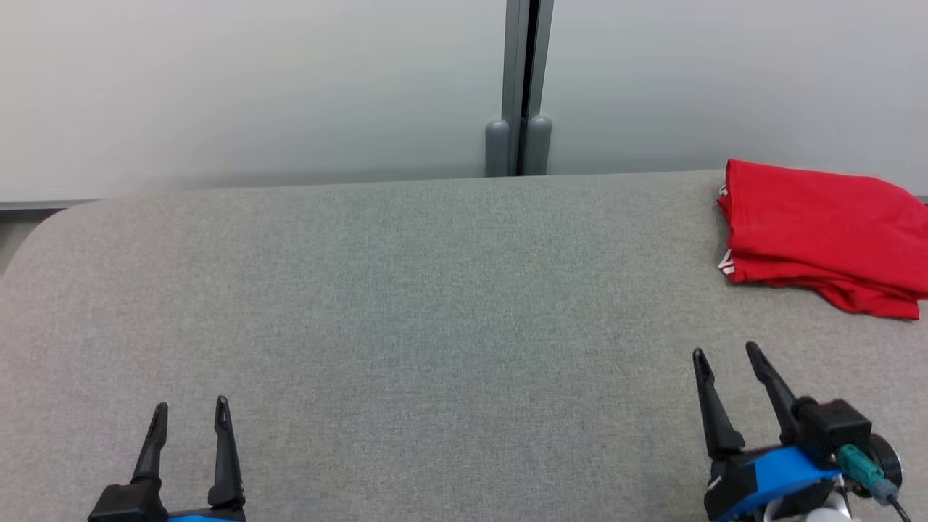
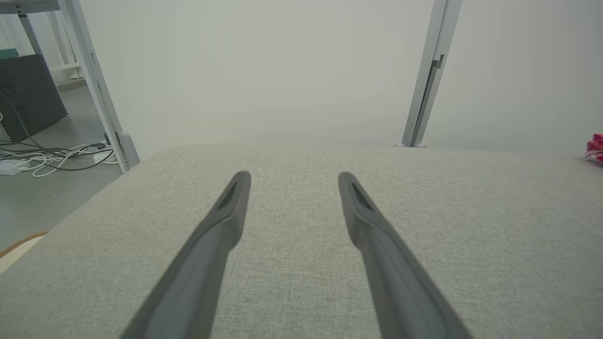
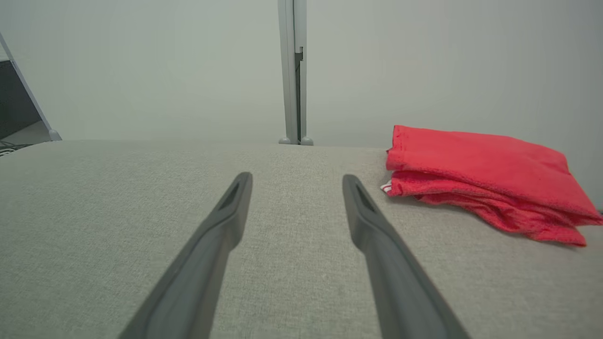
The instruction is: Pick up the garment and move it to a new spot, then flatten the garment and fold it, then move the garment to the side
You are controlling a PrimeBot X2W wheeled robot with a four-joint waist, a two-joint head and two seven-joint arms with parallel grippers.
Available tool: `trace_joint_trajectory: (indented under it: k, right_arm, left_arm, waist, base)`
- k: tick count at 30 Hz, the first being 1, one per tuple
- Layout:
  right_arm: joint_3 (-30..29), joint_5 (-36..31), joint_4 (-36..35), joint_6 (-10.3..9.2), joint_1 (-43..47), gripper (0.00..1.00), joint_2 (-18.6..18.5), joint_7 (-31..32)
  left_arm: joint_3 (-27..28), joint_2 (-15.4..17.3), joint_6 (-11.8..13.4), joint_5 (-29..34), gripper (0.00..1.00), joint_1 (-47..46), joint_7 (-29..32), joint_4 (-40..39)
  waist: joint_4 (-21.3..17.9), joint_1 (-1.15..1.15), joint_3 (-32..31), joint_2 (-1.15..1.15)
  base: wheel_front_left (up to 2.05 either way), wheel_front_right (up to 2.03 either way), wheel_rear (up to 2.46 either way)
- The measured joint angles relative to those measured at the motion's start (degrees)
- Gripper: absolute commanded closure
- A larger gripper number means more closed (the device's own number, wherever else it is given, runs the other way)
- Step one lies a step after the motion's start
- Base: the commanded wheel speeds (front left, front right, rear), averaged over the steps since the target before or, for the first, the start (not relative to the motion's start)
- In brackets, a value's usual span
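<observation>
A red garment point(image 1: 819, 232) lies folded in a neat stack at the far right of the grey fabric table point(image 1: 435, 304), close to its back edge. It also lies ahead and to the right in the right wrist view point(image 3: 480, 179), and a sliver of it peeks in at the right edge of the left wrist view point(image 2: 595, 146). My right gripper point(image 1: 726, 354) stands open and empty at the lower right, short of the garment. My left gripper point(image 1: 191, 404) is open and empty at the lower left, far from it.
A pale wall with a vertical metal post point(image 1: 519, 87) stands right behind the table. Past the table's left edge the floor holds loose cables point(image 2: 52, 157) and a metal frame leg point(image 2: 101, 94).
</observation>
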Motion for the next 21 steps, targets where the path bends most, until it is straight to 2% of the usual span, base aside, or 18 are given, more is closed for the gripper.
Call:
trace_joint_trajectory:
  k: [8,21]
  right_arm:
    - [-1.92,-0.73,-2.83,0.0,6.05,0.0,1.74,0.0]
    - [-2.18,-0.33,-3.07,0.0,7.36,0.0,2.29,0.0]
  left_arm:
    - [-1.22,-0.08,-0.18,0.0,0.0,0.57,0.0,1.8]
    - [-1.97,-0.11,-0.67,-0.27,0.0,0.34,0.0,2.19]
  waist:
    - [0.11,0.0,-2.4,0.0]
    - [-0.06,0.01,-3.74,0.02]
  base:
    - [0.0,0.0,0.0]
    - [0.0,0.0,0.0]
